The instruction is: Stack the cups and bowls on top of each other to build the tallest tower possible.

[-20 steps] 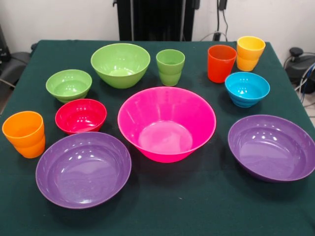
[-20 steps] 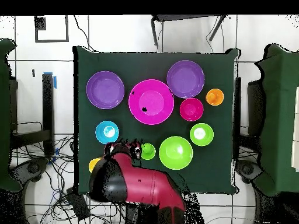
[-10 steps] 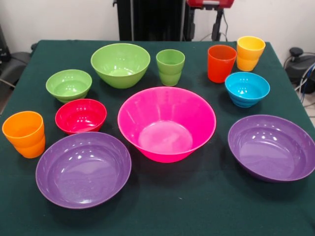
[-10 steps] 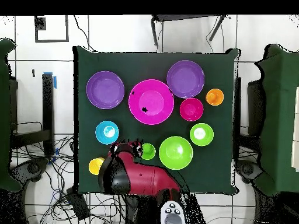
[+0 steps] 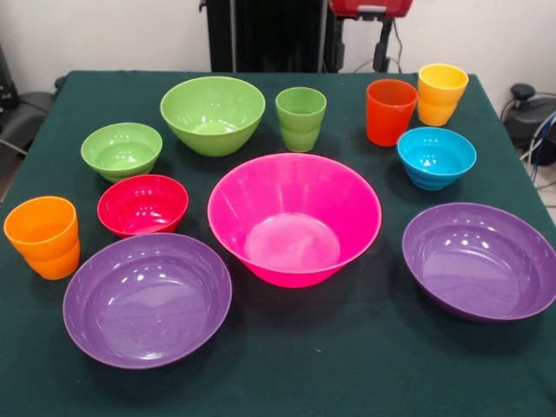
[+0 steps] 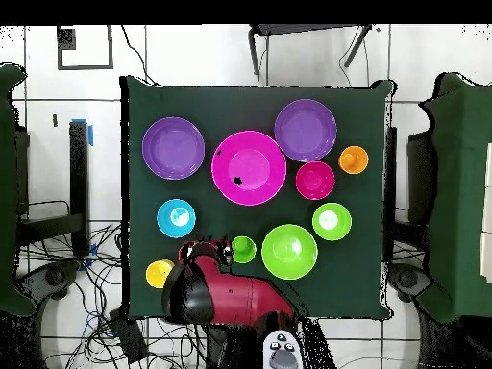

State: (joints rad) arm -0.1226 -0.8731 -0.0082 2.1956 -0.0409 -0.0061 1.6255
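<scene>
All cups and bowls stand apart on the green table (image 5: 287,365); nothing is stacked. The hot-pink bowl (image 5: 294,217) is in the middle, with purple bowls to its left (image 5: 148,298) and right (image 5: 480,261). The red bowl (image 5: 142,204), small green bowl (image 5: 122,149), medium green bowl (image 5: 213,113) and blue bowl (image 5: 436,156) ring it. The green cup (image 5: 301,118), red-orange cup (image 5: 390,111), yellow-orange cup (image 5: 441,94) and orange cup (image 5: 42,236) stand upright. The red arm (image 6: 226,298) is over the table's base-side edge, covering the red-orange cup from above. A red part of the arm (image 5: 369,7) shows at the top edge.
A grey-white arm part (image 6: 281,351) shows beyond the table edge near the base. The black pedestal (image 5: 269,35) stands behind the table. Cables and equipment (image 5: 530,113) lie off the right side. Chairs flank the table in the overhead view (image 6: 461,192).
The arm has moved down. A red part has come into the front view's top edge and a grey-white part now shows near the base from above. Cups and bowls have not moved.
</scene>
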